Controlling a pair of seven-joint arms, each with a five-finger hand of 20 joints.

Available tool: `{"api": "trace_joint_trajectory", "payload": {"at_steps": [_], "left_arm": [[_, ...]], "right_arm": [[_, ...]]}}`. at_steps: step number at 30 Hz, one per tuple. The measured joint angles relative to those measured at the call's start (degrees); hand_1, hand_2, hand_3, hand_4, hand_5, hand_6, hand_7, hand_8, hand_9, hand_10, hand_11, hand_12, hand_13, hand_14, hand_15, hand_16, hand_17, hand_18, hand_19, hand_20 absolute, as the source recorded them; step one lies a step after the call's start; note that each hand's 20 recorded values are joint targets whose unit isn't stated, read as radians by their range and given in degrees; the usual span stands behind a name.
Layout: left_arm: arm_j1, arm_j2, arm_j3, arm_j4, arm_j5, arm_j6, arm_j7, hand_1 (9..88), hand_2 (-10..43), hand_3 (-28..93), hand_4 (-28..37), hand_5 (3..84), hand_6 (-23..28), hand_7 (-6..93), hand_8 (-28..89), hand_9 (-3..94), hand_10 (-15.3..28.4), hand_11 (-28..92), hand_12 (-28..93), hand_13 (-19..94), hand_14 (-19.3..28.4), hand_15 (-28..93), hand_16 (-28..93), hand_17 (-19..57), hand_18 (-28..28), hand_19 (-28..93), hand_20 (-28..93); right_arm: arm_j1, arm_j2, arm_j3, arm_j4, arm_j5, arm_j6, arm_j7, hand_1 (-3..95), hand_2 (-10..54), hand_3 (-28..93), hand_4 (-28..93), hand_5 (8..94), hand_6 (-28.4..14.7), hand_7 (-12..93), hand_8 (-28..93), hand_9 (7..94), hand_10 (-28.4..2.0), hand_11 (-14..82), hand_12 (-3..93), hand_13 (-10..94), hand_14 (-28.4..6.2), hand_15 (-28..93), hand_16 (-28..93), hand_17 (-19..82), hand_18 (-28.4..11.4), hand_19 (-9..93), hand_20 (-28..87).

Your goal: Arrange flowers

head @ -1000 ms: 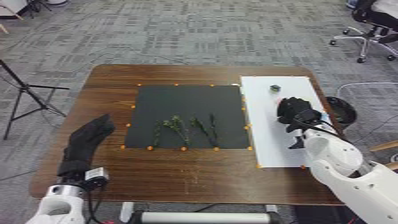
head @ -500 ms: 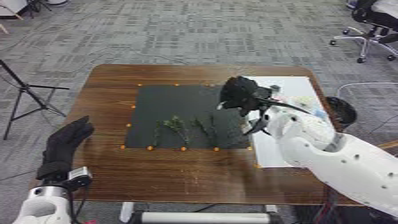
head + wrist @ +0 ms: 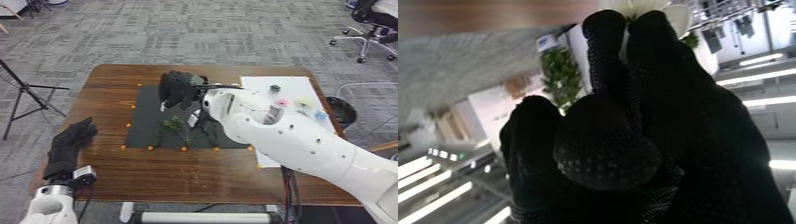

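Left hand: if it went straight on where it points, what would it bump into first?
Probably nothing: the way looks free over the table to its far edge, passing left of the black mat, though the left hand's height is unclear.

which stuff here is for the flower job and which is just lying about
For the job:
white flower in the right hand
pink flower
blue flower
green stems
black mat
white sheet

Just lying about:
tripod
office chair
black bin
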Motion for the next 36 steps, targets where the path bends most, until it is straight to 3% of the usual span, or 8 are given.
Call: {"api": "trace_joint_trajectory", "payload": {"at_steps": [6,12,17,23,36], "left_arm": [[-0.45,0.02,0.31,0.22,0.00,-0.01,0.07,15.4,13.4,68,-28.3,46.4,5.0,9.1,-6,44.5,14.4,19,12,36,18.3,20,3,2.2,14.3,14,17],[-0.66,0.02,0.52,0.48,0.04,-0.06,0.37,15.6,13.9,67,-28.3,47.4,6.8,8.3,-6,44.6,15.1,21,12,35,19.0,22,3,2.0,14.4,15,17],[-1.43,0.33,1.39,0.90,0.02,0.02,0.63,16.4,13.7,66,-28.3,47.8,8.4,8.4,-5,43.9,16.2,24,11,35,19.4,25,1,1.8,14.5,16,16],[-2.02,0.46,2.26,1.05,0.00,0.13,0.80,16.5,13.5,66,-28.3,48.2,9.0,8.2,-5,43.3,17.0,25,10,34,19.9,27,0,1.5,14.6,17,16],[-2.40,0.45,2.57,1.09,0.03,-0.08,0.62,16.3,12.9,67,-28.3,49.8,10.4,8.2,-4,43.1,19.4,26,10,33,21.4,33,-3,1.0,14.7,18,16]], "right_arm": [[-2.04,-7.31,2.82,5.37,-4.69,0.53,0.59,74.5,-9.5,44,-9,81.1,-2.9,14,18,89.5,-10.8,6.0,32.5,90,-2.9,64,33,63,-13.7,93,64],[-6.02,-14.87,6.74,11.10,-12.23,-0.22,0.60,90.7,-9.5,15,11,80.4,-7.0,10,21,86.1,-14.9,6.4,31.8,86,-4.5,69,31,61,-13.1,93,67],[-9.43,-18.62,7.58,11.31,-15.24,-2.94,-0.64,94.2,-9.4,15,10,77.4,-10.4,8,21,81.9,-17.3,6.3,31.6,82,-4.8,73,31,58,-11.8,93,70],[-12.33,-20.41,7.43,11.25,-17.58,-5.11,-2.12,93.1,-7.7,14,10,75.6,-9.3,8,20,80.6,-15.6,5.2,29.4,82,-3.9,74,30,58,-11.6,93,70],[-14.18,-19.62,7.00,11.53,-23.10,-4.94,-2.22,90.3,-3.0,9,10,70.2,-5.4,13,16,77.2,-11.4,3.9,25.9,83,-2.0,72,31,58,-11.0,93,69]]}}
